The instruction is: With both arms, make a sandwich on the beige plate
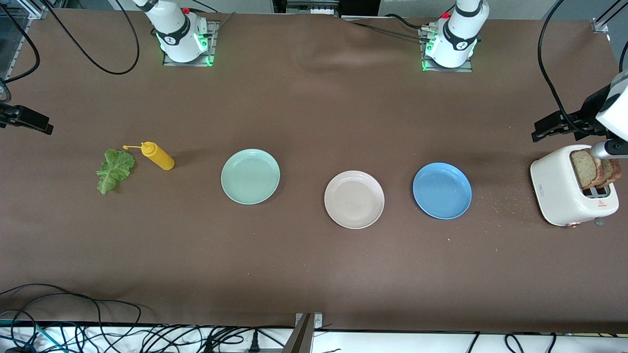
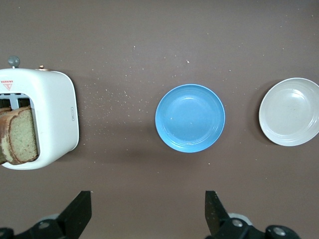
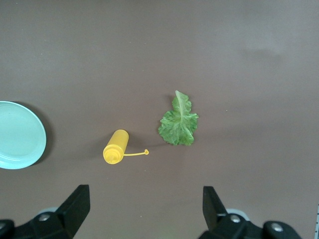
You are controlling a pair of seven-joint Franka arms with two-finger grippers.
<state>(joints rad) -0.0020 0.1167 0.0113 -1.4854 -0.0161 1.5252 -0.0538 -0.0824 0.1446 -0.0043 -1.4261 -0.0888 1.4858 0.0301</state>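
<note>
Sandwich unbuilt: bread slices [image 1: 591, 169] upright in toaster [image 1: 564, 189], light and crumbly, pinch the top edge; lettuce leaf [image 1: 115, 169] limp on desk, pinch its rib; beige plate [image 1: 354, 199] bare; left pincer [image 2: 147, 214] and right pincer [image 3: 145, 211] released, aloft.

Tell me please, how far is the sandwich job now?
Nothing looks done: the round pale beige plate is bare. Nothing is in hand: the left pincer hangs open over the table beside the white toaster, and the right pincer is open too. Left: the brown bread slices in the toaster and the ruffled green lettuce leaf must go on that plate.
</note>
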